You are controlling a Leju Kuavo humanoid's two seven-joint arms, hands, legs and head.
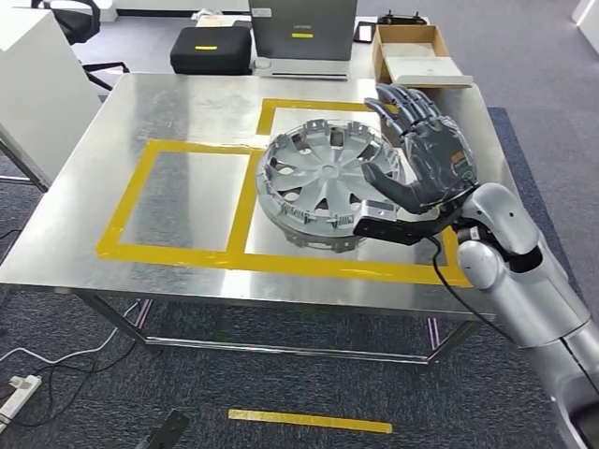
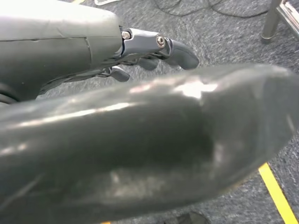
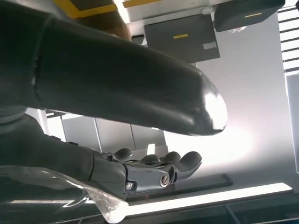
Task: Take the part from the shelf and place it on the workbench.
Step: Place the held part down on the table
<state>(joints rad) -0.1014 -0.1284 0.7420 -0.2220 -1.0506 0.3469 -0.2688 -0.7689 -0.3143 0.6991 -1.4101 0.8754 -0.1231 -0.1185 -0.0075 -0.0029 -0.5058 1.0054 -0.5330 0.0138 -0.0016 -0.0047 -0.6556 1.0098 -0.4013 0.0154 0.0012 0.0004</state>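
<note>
Right hand (image 1: 424, 154): the fingers (image 1: 408, 105) are spread and extended, released, closing on nothing. The thumb (image 1: 389, 190) lies against the part's near-right rim; whether it bears on the rim or merely overlaps it, you cannot tell from the head view. The right wrist view shows the fingers (image 3: 166, 163) straight and slightly apart, with clear plastic film on the hand at the frame's lower left.

Left hand (image 2: 155, 49): it points at the carpet, away from the workbench. Its thumb blocks most of the wrist view, and the fingertips appear loosely curled with nothing in them; open or clenched, you cannot tell.

The part (image 1: 328, 180) is a silver spoked wheel cover. It rests on the workbench (image 1: 106, 140) inside the right-hand yellow taped square (image 1: 283, 262), with its rim over the tape line at 9 o'clock. It appears seated, possibly a little raised on the hand's side.

Handling judgement: it looks like thin moulded plastic, so light and fairly stiff but liable to flex. The finish looks smooth and likely slippery, and the clips at the rim could snap. Take hold at the rim, thumb over one face and fingers under, or through a spoke opening.

Hidden: the part's underside, the contact under the palm, and the shelf. At 12 o'clock beyond the bench stand a black case (image 1: 211, 49), a grey laptop (image 1: 302, 36) and a cardboard box (image 1: 413, 51).
</note>
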